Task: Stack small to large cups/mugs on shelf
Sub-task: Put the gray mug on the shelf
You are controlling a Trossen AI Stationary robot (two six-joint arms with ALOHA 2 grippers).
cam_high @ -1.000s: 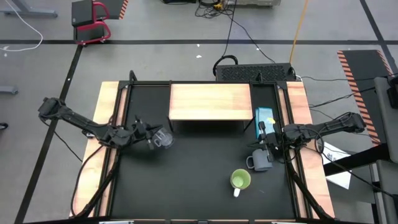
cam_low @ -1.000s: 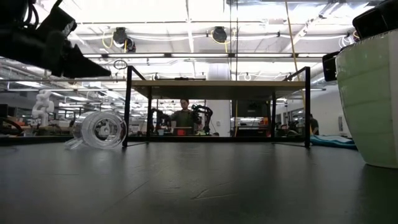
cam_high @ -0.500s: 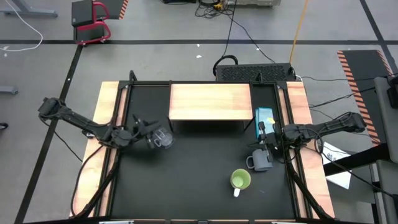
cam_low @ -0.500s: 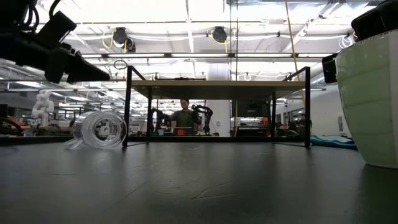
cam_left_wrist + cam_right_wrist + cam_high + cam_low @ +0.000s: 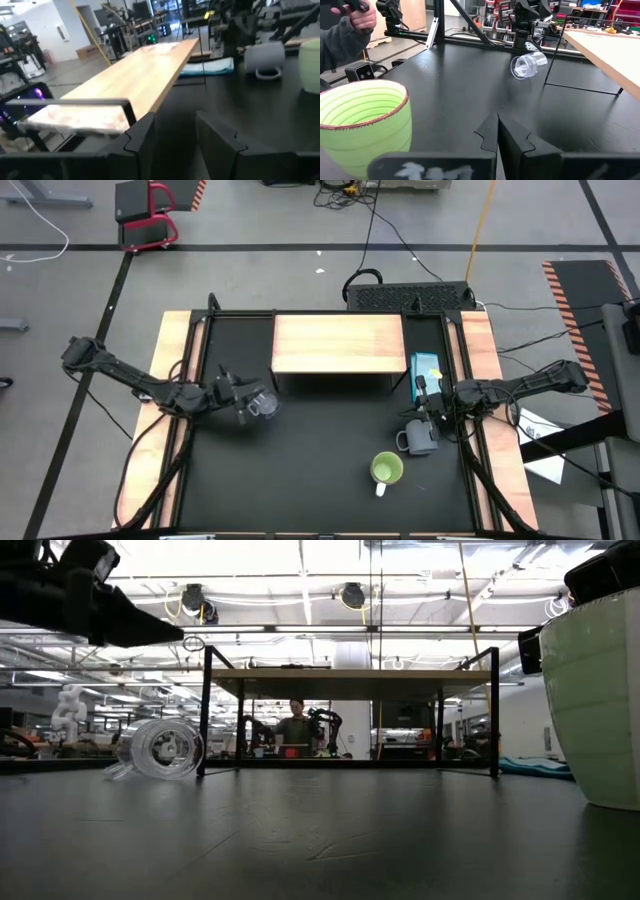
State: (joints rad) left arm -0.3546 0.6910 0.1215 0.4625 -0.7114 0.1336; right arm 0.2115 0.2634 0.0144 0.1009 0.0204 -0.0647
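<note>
Glass cup (image 5: 262, 404) lies tipped on its side on the black worktop (image 5: 310, 470), just off the front-left corner of the shelf (image 5: 338, 343), in front of the shelf's left legs in the low view. Its long axis runs level with the worktop, and the round mouth or base faces the right wrist camera, so it must be stood upright before it can go on the shelf. Left claw (image 5: 238, 393) hangs right beside the cup, on the side away from the shelf and slightly above it; whether it touches the glass can't be told. Its fingers (image 5: 142, 140) stand apart with an open gap and nothing between them, pointing along the shelf board. This arm is by far the nearer one to the cup. Right claw (image 5: 426, 416) sits well apart, off the shelf's front-right corner, just above the grey-blue mug (image 5: 418, 437), pinched closed and empty in its wrist view. Lime-green mug (image 5: 386, 470) stands upright further forward from the shelf than the grey mug. Shelf top is bare. Judged: smallest cup goes first, the left arm takes it, and the sideways lie is what the grasp hinges on.
</note>
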